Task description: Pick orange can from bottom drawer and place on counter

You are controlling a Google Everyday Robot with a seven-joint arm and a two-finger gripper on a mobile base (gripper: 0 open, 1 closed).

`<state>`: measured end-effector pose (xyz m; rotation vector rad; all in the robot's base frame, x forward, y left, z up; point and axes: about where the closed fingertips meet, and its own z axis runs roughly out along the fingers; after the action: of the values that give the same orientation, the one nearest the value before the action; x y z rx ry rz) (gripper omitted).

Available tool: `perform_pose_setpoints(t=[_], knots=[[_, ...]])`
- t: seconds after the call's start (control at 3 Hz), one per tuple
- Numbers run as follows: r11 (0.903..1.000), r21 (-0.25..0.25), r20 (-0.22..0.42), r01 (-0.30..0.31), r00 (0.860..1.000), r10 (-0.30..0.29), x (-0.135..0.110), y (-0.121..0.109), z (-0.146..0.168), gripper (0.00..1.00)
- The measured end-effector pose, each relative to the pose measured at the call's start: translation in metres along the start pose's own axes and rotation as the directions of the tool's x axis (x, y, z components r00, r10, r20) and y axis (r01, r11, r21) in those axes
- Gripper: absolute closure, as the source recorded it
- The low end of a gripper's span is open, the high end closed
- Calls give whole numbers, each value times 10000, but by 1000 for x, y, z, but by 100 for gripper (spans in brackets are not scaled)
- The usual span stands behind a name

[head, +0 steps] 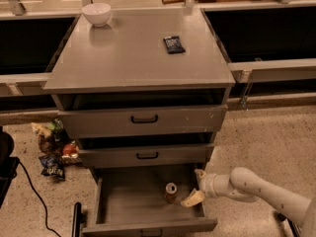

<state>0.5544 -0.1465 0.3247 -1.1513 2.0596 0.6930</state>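
We see our claw (196,186) spread wide inside the right side of the open bottom drawer (123,201), its 2 fingers pointing toward the can (171,191) just beside it. The can stands upright on the drawer floor, right of middle. Up on the desk (133,58) sit a white bowl (96,14) at the back left and a dark packet (174,44) further right.

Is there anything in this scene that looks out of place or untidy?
Yes: snack packets lie scattered on the floor left of the cabinet. The orange can stands upright in the bottom drawer, the gripper open just right of it.
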Motion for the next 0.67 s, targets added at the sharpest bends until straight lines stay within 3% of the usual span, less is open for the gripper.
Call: perform_pose_setpoints(t=[0.67], knots=[[9990, -182, 307, -399, 9987, 404, 46, -15, 65, 0]])
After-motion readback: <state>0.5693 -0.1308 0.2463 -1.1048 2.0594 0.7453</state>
